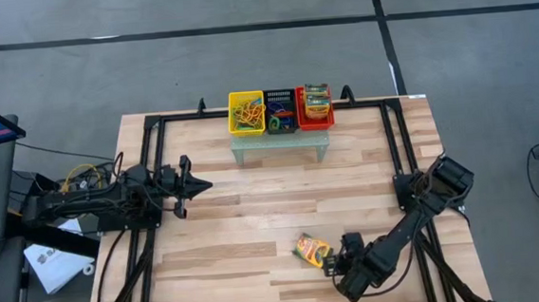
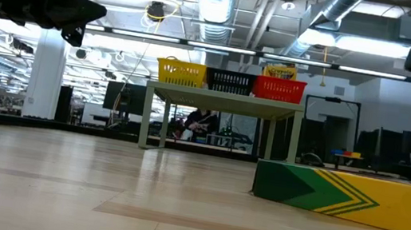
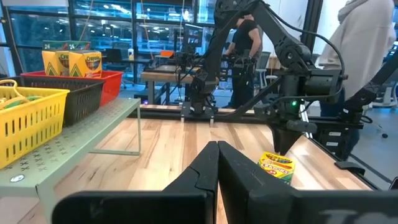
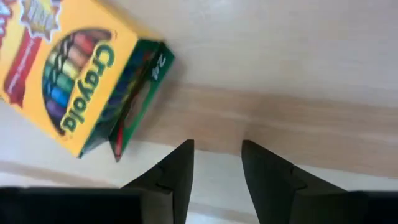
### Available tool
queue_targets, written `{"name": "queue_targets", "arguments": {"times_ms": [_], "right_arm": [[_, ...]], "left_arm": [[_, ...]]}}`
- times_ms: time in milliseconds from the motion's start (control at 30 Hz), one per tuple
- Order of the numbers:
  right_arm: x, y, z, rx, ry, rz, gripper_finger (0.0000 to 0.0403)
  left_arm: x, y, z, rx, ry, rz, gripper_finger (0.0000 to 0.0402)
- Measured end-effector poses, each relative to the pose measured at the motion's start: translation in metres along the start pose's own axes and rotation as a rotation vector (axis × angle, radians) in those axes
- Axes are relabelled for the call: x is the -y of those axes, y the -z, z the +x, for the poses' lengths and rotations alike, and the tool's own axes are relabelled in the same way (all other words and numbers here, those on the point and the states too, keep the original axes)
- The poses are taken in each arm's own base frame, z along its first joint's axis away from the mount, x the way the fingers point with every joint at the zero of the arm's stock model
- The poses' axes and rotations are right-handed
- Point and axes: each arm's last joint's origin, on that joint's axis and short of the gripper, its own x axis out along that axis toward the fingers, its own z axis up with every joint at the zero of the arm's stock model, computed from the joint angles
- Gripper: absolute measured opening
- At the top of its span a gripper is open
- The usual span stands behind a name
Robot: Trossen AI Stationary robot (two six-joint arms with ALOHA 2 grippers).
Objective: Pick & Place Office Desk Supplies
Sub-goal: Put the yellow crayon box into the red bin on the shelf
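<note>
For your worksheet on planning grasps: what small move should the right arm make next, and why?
Probably shift the right gripper sideways over the crayon box lying flat on the table; its jaws stand open but point at bare wood beside the box, touching nothing.

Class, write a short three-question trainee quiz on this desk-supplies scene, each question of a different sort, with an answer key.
1. True or false: the crayon box on the table lies flat.
2. Which basket holds upright crayon boxes: A yellow basket, B black basket, C red basket?
3. Fill in: the right gripper is ___ beside the lying box, while the left gripper waits.

Key: 1 true; 2 C; 3 open.
</note>
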Motion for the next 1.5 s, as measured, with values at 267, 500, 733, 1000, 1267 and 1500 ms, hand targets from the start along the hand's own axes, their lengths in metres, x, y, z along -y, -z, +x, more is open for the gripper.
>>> {"name": "queue_targets", "arguments": {"times_ms": [267, 500, 733, 1000, 1267, 1500], "right_arm": [[-0.013, 0.0, -0.007, 0.028, -0.087, 0.028, 0.0132], [-0.019, -0.009, -0.004, 0.043, -0.08, 0.045, 0.0132], [-0.024, -0.015, 0.0, 0.056, -0.072, 0.056, 0.0132], [-0.026, -0.019, 0.0, 0.061, -0.073, 0.064, 0.0132], [-0.027, -0.021, 0.001, 0.081, -0.086, 0.07, 0.0132], [-0.025, -0.022, 0.001, 0.105, -0.075, 0.069, 0.0132]], "left_arm": [[0.0, 0.0, 0.0, 0.001, 0.0, 0.0, 0.0], [0.0, 0.0, 0.0, 0.0, 0.0, 0.0, 0.0], [0.0, 0.0, 0.0, 0.001, 0.0, 0.0, 0.0], [0.0, 0.0, 0.0, 0.001, 0.0, 0.0, 0.0], [0.0, 0.0, 0.0, 0.0, 0.0, 0.0, 0.0], [0.0, 0.0, 0.0, 0.001, 0.0, 0.0, 0.0]]}}
